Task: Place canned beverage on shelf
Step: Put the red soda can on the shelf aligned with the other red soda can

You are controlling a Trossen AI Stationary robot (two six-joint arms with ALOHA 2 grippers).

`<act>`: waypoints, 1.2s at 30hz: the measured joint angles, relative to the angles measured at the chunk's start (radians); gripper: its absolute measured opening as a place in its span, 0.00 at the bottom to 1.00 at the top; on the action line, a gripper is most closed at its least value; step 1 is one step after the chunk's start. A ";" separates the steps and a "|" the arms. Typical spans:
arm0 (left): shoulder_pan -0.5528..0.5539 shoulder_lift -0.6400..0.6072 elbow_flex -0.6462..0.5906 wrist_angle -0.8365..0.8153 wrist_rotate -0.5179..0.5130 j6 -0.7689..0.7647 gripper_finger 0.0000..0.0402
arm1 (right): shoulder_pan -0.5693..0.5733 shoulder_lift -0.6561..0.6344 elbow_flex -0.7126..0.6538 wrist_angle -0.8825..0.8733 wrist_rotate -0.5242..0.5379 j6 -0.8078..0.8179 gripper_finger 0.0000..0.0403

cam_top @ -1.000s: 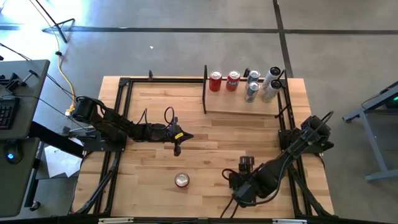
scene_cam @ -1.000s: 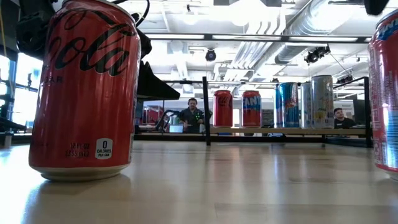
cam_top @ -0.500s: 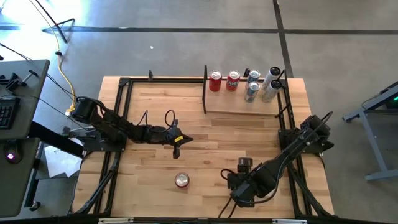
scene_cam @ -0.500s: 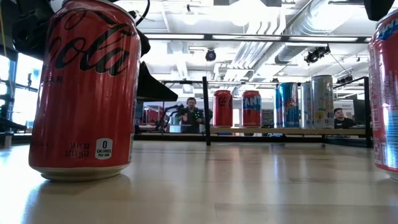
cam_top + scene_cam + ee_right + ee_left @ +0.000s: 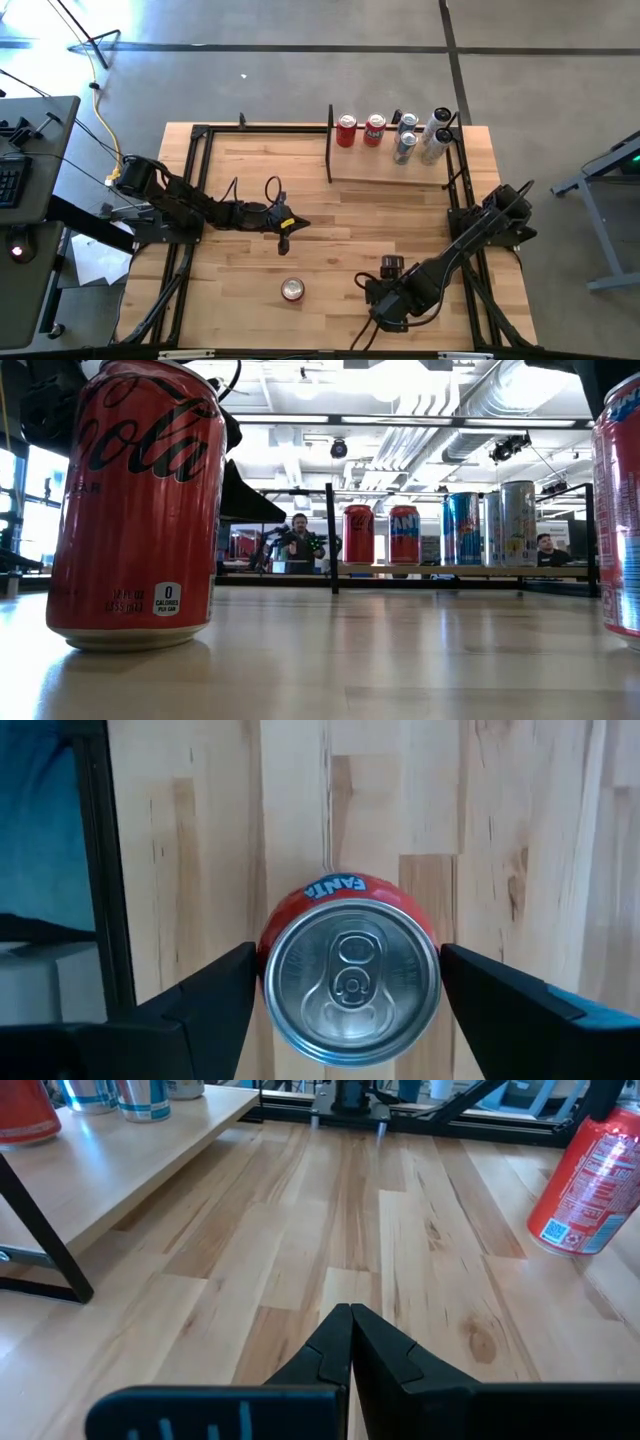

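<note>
Eight cans (image 5: 291, 290) — six on the shelf (image 5: 390, 168), two on the bench (image 5: 250, 170); right hand (image 5: 345, 1005) wide around one, left hand (image 5: 351, 1342) shut.

Glossy metal can (image 5: 350, 980) (brushed lid), smooth light-wood table (image 5: 330, 220), matt black bars (image 5: 329, 145)

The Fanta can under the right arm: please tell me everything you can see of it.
The Fanta can is red-orange with a white-and-blue logo near its rim and a silver aluminium top whose pull tab is unopened. It stands upright on the light-wood table, near the front edge, right of the red cola can. The right pincer hangs above it, open, one finger on each side; no touch is visible.
</note>
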 joint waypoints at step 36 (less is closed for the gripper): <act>0.000 0.000 0.000 0.001 -0.031 -0.061 0.00 | -0.501 0.009 0.307 -0.362 0.169 -0.095 0.62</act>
